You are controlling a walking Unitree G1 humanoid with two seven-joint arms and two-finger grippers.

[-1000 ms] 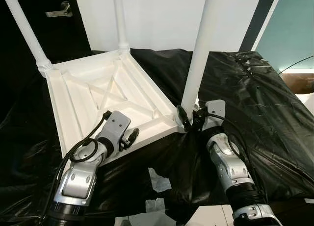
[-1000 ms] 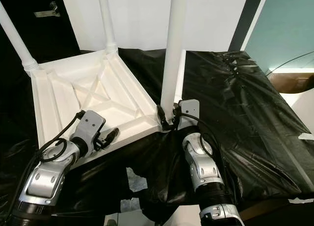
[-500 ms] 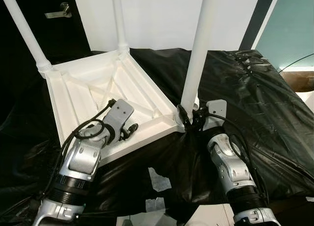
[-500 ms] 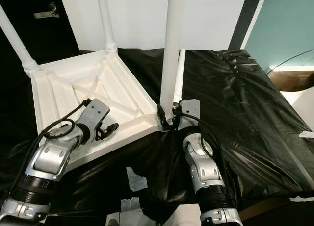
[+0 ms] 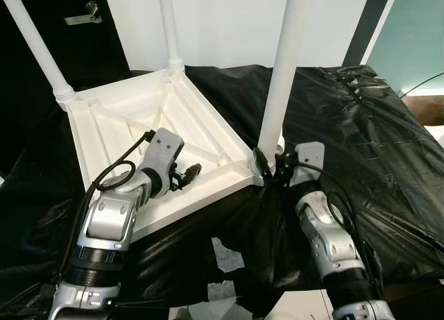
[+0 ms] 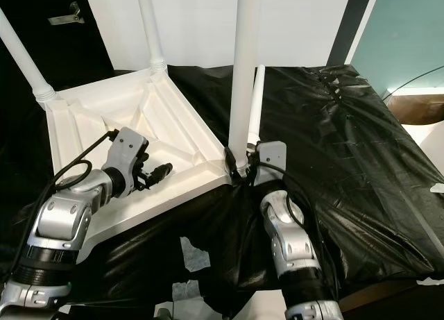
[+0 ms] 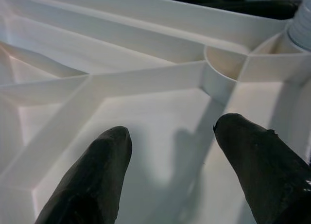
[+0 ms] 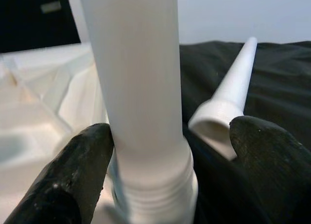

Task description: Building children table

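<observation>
The white children's table top (image 5: pixel 118 125) lies upside down on black sheeting, its ribbed underside facing up. Three white legs stand in its corners: far left (image 5: pixel 38 46), far middle (image 5: pixel 168 28) and near right (image 5: pixel 283 70). A loose fourth leg (image 6: pixel 255 101) lies on the sheet behind the near corner. My left gripper (image 5: pixel 193 171) hovers open over the ribbed underside (image 7: pixel 146 78), with nothing between its fingers. My right gripper (image 5: pixel 269 164) is open around the base of the near right leg (image 8: pixel 141 88); one finger (image 8: pixel 73 170) touches it, the other (image 8: pixel 272 156) stands apart.
Crinkled black plastic sheeting (image 5: pixel 361 139) covers the whole work surface and drops off at the front. White paper scraps (image 5: pixel 225 254) lie at its near edge. A dark door with a handle (image 5: pixel 87 13) stands at the back left, a white wall behind.
My left gripper has moved from the table top's near edge further in over the ribbed underside. My right gripper stays at the base of the near leg.
</observation>
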